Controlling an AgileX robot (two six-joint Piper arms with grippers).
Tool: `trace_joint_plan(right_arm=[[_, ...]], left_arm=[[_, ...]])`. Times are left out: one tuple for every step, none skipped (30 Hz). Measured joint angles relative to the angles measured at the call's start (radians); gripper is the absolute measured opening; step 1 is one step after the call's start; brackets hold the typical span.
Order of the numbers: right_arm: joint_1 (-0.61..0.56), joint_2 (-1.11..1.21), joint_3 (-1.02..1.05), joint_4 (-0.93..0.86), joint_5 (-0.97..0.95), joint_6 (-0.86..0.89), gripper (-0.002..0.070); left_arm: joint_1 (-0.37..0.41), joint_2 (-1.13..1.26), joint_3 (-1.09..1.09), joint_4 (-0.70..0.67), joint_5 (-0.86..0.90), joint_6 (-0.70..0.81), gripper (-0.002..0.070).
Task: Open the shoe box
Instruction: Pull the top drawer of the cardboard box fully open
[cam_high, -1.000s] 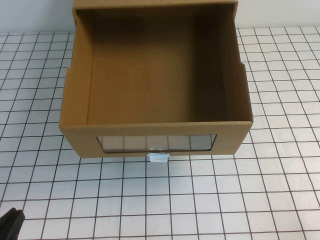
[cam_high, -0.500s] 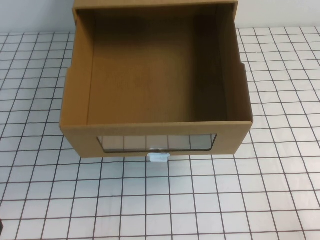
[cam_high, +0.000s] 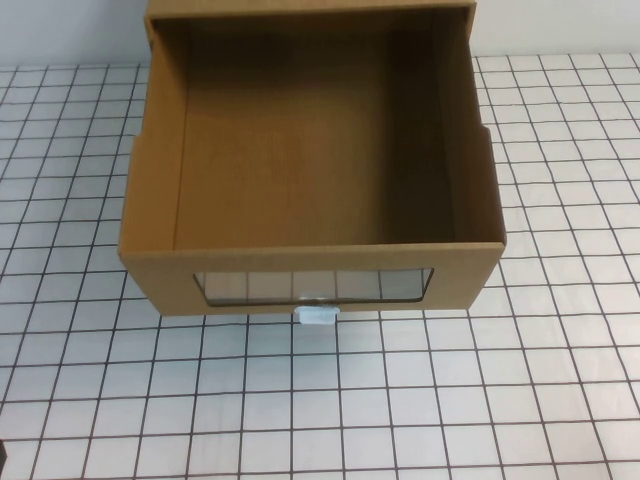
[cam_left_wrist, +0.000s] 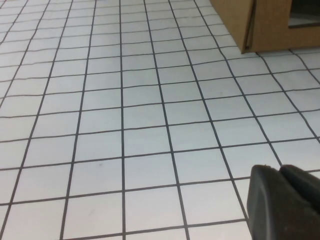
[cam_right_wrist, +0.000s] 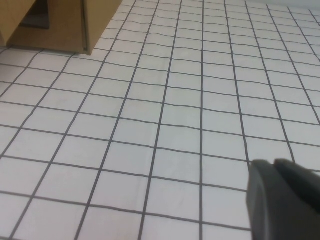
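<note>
Left hand (cam_left_wrist: 279, 172): fingers pressed together, empty, low over table (cam_left_wrist: 125, 125) at your front-left. Shoe box (cam_left_wrist: 265, 30) lies ahead of it, toward centre. Box sits mid-table toward the back, top open, nothing visible inside, windowed front facing you, white tab (cam_high: 316, 316) at its lower edge. Right hand (cam_right_wrist: 274, 167): closed, empty, low at front-right, box ahead toward centre. Your call: box reads as opened; tab roughly midway between the two arms.

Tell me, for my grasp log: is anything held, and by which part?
Nothing is held. Left gripper and right gripper hang shut over the white gridded table, clear of the brown cardboard shoe box.
</note>
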Motion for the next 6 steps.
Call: trace_joint_plan(right_arm=[[0.000, 0.000, 0.000, 0.000, 0.000, 0.000, -0.0013], [0.000, 0.000, 0.000, 0.000, 0.000, 0.000, -0.0014], [0.000, 0.000, 0.000, 0.000, 0.000, 0.000, -0.0013], [0.000, 0.000, 0.000, 0.000, 0.000, 0.000, -0.0013], [0.000, 0.000, 0.000, 0.000, 0.000, 0.000, -0.0013], [0.000, 0.000, 0.000, 0.000, 0.000, 0.000, -0.0013]], left_arm=[[0.000, 0.000, 0.000, 0.000, 0.000, 0.000, -0.0002], [0.000, 0.000, 0.000, 0.000, 0.000, 0.002, -0.0002], [0.000, 0.000, 0.000, 0.001, 0.000, 0.002, -0.0002], [0.000, 0.000, 0.000, 0.001, 0.000, 0.002, -0.0002], [0.000, 0.000, 0.000, 0.001, 0.000, 0.002, -0.0002], [0.000, 0.000, 0.000, 0.001, 0.000, 0.002, -0.0002]])
